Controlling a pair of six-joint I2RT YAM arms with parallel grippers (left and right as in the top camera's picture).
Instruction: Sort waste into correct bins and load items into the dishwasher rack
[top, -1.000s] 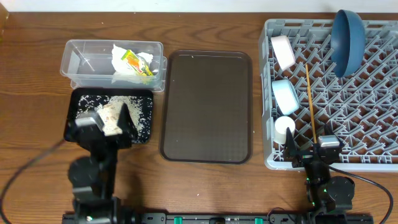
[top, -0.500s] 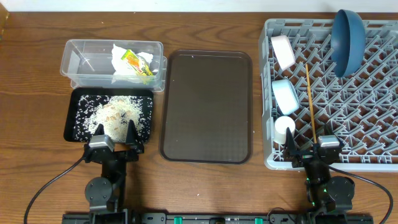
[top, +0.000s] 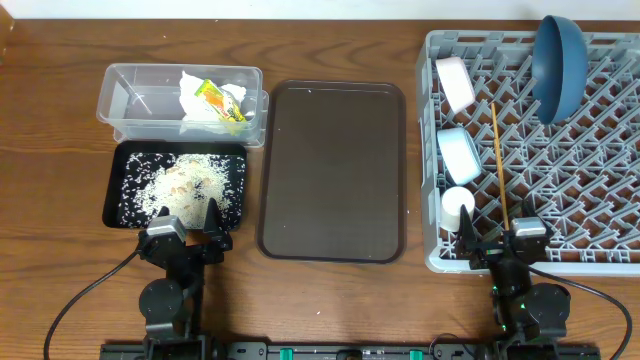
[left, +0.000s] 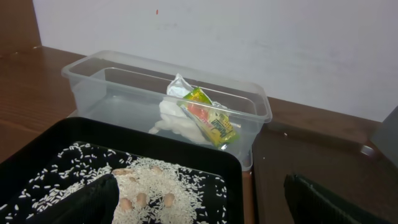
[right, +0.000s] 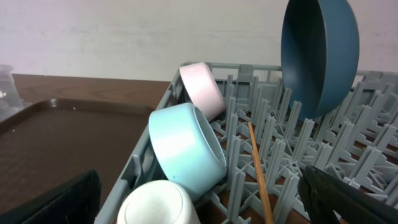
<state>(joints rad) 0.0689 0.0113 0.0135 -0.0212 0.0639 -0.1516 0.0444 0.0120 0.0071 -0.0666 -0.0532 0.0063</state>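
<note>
Left fingers (left: 84, 202) spread, partly cropped; chopstick (right: 260, 168) cut off

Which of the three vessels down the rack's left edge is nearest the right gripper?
The small white cup, frontmost in the rack; the light-blue bowl and pale pink bowl sit farther back.
</note>
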